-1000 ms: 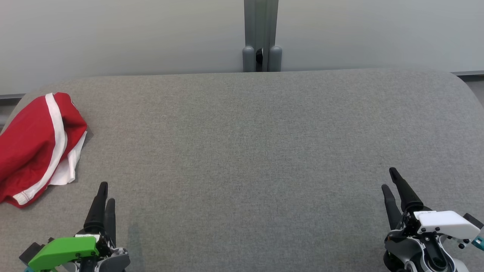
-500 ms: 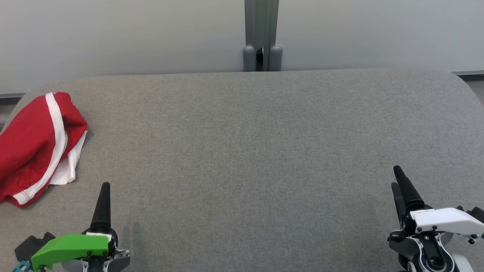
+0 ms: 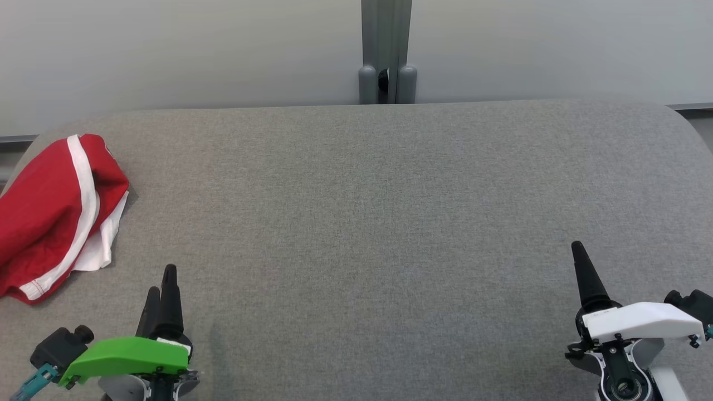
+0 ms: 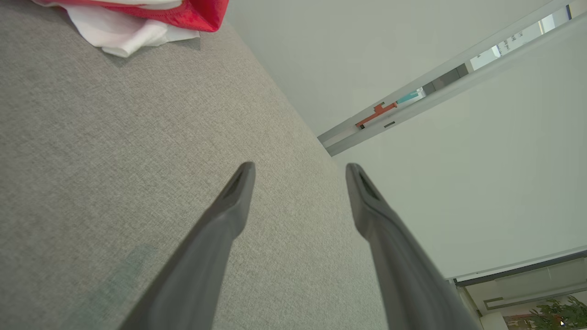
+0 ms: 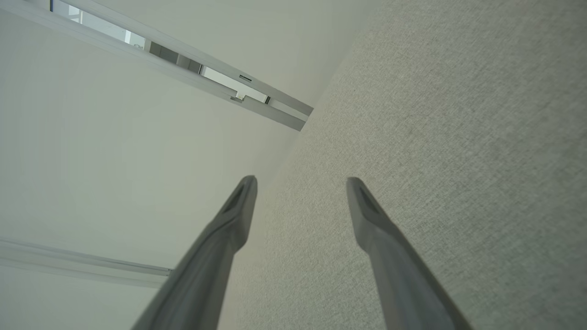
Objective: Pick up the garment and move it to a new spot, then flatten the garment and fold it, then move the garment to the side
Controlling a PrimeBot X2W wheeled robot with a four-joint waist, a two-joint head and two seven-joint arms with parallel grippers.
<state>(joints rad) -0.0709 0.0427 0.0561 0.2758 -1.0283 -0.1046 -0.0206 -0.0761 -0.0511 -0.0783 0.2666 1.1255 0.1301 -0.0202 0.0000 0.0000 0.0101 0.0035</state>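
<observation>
- Counter (image 3: 390,195): grey cloth top with rounded far corners. The far edge runs straight across under a pale wall (image 3: 167,50).
- Grey post (image 3: 386,50): stands upright against the wall at the middle of the counter's far edge.
- Garment (image 3: 55,211): red with a white stripe and a white lining showing, bunched in a loose heap. It lies at the counter's left edge, just in from the far-left corner. Its left side runs out of the head view, so I cannot tell whether it hangs over that edge.
- In the left wrist view the garment (image 4: 192,11) sits at the top, well apart from the fingertips.
- Left tool (image 3: 161,280): near the front edge on the left, fingers pointing toward the far edge. It is near the garment's front end but not touching it.
- In the left wrist view the left tool (image 4: 300,167) has its fingers spread apart with only counter cloth and wall between them.
- Right tool (image 3: 577,248): near the front edge on the right. In the head view one finger overlaps the other.
- In the right wrist view the right tool (image 5: 301,180) has its fingers spread apart, gripping nothing, over the counter's edge line against the wall.
- Open room: grey cloth shows unbroken from the garment's right side to the counter's right edge, and from the front edge to the far edge. The two tools stand well apart.
</observation>
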